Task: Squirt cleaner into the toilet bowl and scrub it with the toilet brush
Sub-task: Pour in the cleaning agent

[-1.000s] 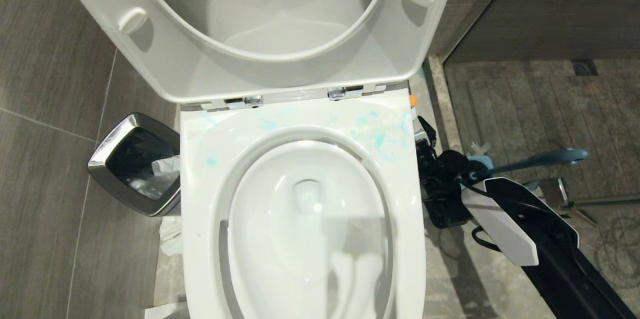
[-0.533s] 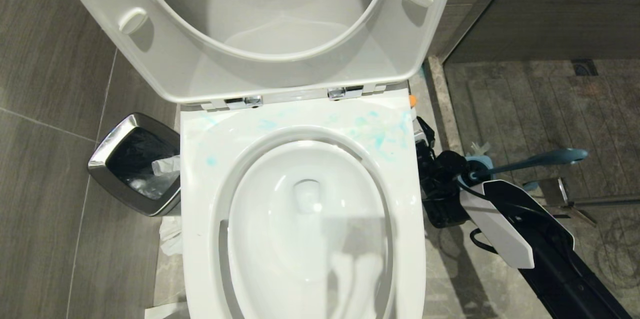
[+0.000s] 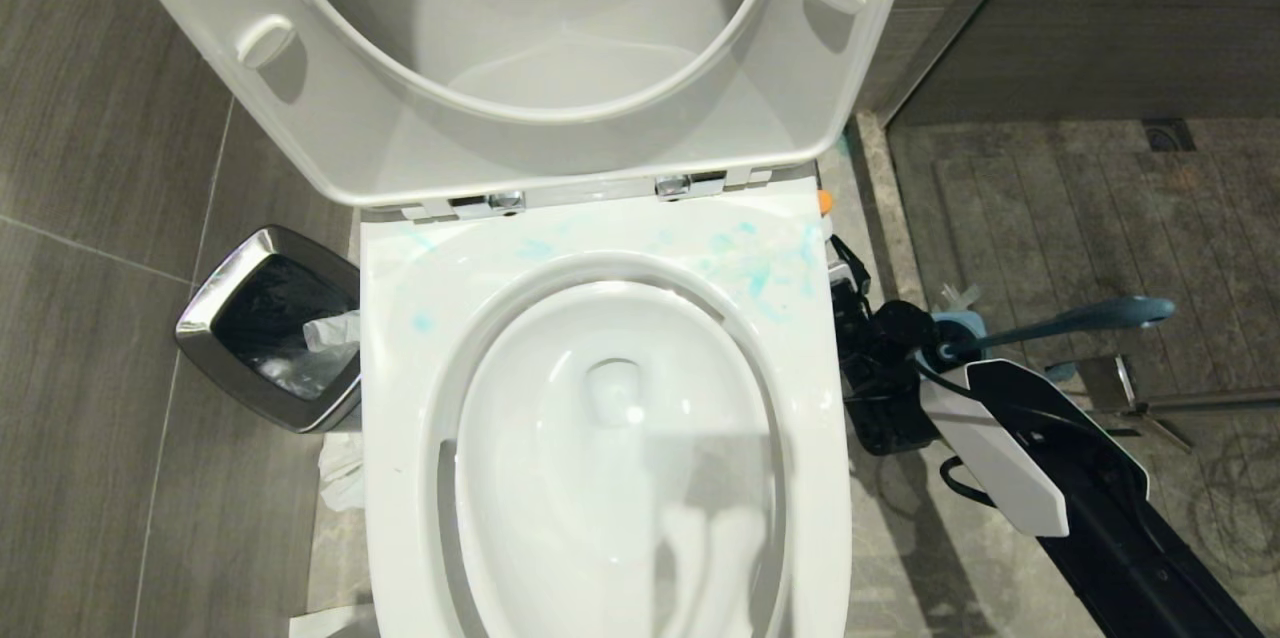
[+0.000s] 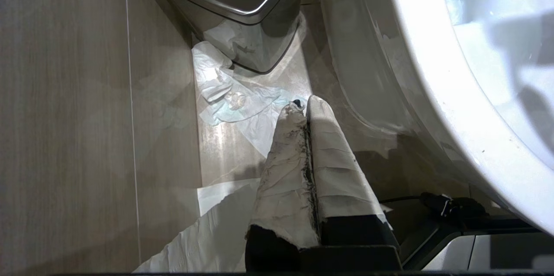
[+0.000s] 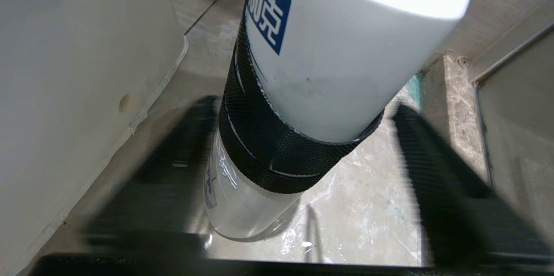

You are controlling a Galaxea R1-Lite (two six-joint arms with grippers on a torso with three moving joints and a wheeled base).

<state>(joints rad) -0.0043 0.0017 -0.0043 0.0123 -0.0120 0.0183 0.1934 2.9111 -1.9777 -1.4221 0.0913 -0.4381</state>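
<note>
The toilet bowl point(image 3: 400, 398) stands with seat and lid raised, and blue-teal smears lie on its back rim. The cleaner point(image 5: 337, 51), a white bottle with a black mesh band, stands on the floor to the right of the toilet. Only its orange cap point(image 3: 824, 202) shows in the head view. My right gripper point(image 5: 303, 107) is low beside the toilet, open, with one finger on each side of the bottle and a gap at one side. The slate-blue toilet brush point(image 3: 1070, 320) leans in its holder point(image 3: 962, 323) behind that arm. My left gripper point(image 4: 303, 105), wrapped in white tape, hangs shut near the floor to the left of the toilet.
A steel-rimmed waste bin point(image 3: 262, 328) stands left of the toilet, with crumpled tissue point(image 4: 242, 103) on the tiles beside it. A stone threshold point(image 3: 880, 208) and a metal door fitting point(image 3: 1120, 388) border the shower floor on the right.
My right gripper has closed slightly. The bottle, the brush and the left arm have not moved.
</note>
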